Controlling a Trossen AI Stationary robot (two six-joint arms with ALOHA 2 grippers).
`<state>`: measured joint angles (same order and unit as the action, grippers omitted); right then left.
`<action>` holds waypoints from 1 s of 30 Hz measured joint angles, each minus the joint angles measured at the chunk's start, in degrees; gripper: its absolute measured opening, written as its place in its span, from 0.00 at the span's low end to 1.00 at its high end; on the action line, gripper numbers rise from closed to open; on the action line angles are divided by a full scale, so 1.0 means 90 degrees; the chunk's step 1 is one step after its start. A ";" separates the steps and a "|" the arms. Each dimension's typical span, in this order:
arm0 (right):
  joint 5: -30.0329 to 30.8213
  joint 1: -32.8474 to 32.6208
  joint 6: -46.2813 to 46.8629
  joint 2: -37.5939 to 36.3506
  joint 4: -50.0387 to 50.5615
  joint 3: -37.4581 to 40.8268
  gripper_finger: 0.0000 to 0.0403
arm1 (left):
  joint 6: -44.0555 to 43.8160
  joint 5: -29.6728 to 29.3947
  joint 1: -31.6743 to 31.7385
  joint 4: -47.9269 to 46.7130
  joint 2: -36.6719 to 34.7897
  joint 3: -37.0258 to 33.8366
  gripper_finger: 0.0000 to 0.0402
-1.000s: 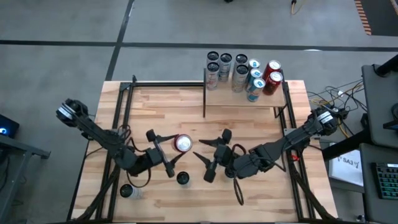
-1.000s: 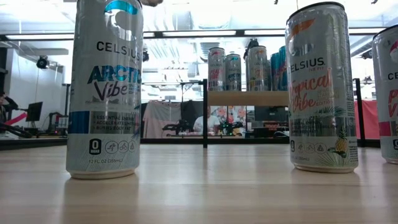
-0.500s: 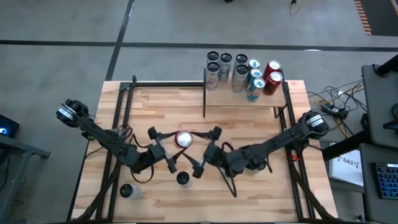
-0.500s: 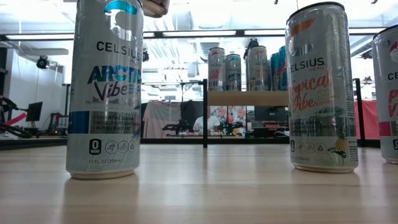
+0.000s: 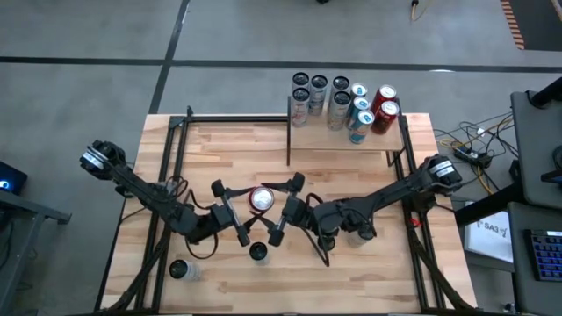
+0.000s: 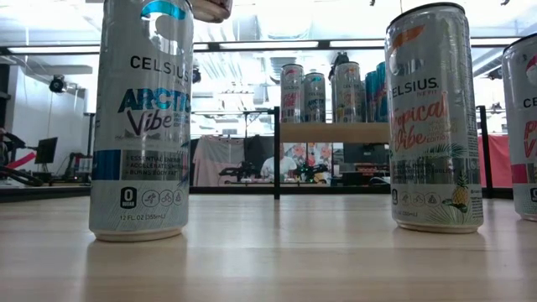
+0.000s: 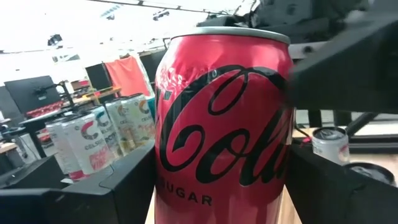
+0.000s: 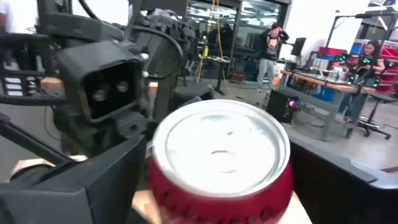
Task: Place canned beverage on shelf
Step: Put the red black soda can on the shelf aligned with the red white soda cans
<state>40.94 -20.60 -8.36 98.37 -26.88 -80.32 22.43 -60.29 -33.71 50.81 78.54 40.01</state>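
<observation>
High view: red can is held upright mid-table by the left gripper, clamped on its sides. Right gripper is spread wide, just beside the can's right side.

Wrist views: can sits between the right fingers, not yet gripped.

Shelf lies far-right, nearer the right arm.

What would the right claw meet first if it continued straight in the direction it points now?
Probably the red cola can held in the left claw; the right claw is open and already flanks it, judging by the right wrist view.
</observation>
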 joint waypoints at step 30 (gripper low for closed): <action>-0.0737 -0.0192 0.2033 -0.2378 0.5560 0.0272 0.72 | -0.1168 0.4643 0.0481 -0.3433 -0.1599 0.0398 0.84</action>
<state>34.31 -22.34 9.93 76.96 23.16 -77.88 11.91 -18.50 -29.39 19.92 64.15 43.59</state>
